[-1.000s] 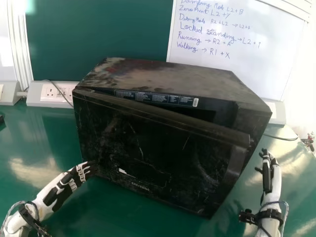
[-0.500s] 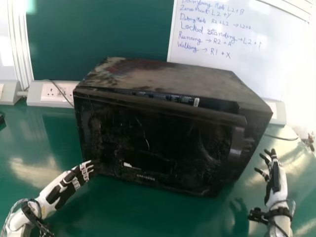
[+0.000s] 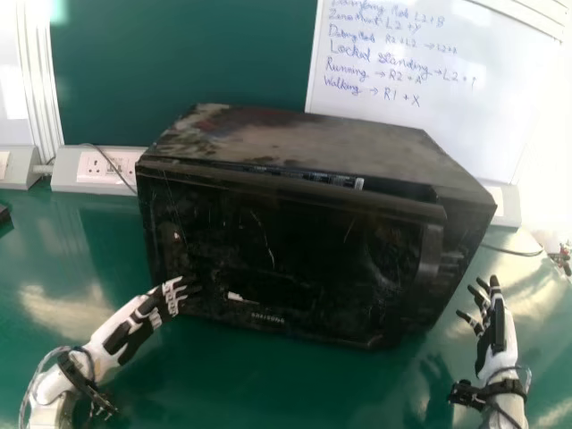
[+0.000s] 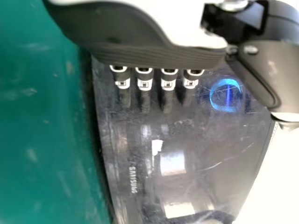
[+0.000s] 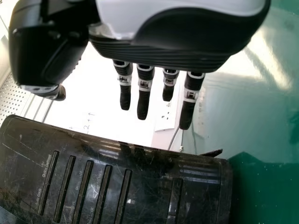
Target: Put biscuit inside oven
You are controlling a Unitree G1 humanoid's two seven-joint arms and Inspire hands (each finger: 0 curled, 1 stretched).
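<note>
The black oven (image 3: 295, 259) stands on the green table, its door (image 3: 268, 268) a little ajar, with a narrow gap along the top edge. My left hand (image 3: 147, 320) is at the door's lower left corner, fingers extended; in the left wrist view my left hand (image 4: 145, 84) has its fingers over the door's front (image 4: 187, 154). My right hand (image 3: 492, 331) is apart from the oven, off its right front corner, with straight fingers. The right wrist view shows my right hand (image 5: 142, 93) open beside the oven's control side (image 5: 140, 186). I see no biscuit.
Behind the oven are a green board (image 3: 179, 63), a whiteboard (image 3: 420, 89) and a socket strip (image 3: 94, 170). A cable (image 3: 514, 251) lies on the green table (image 3: 250, 384) to the oven's right.
The oven door has swung further toward closed. My right hand has moved slightly right and its fingers have spread. My left hand has shifted a little up and right along the door.
</note>
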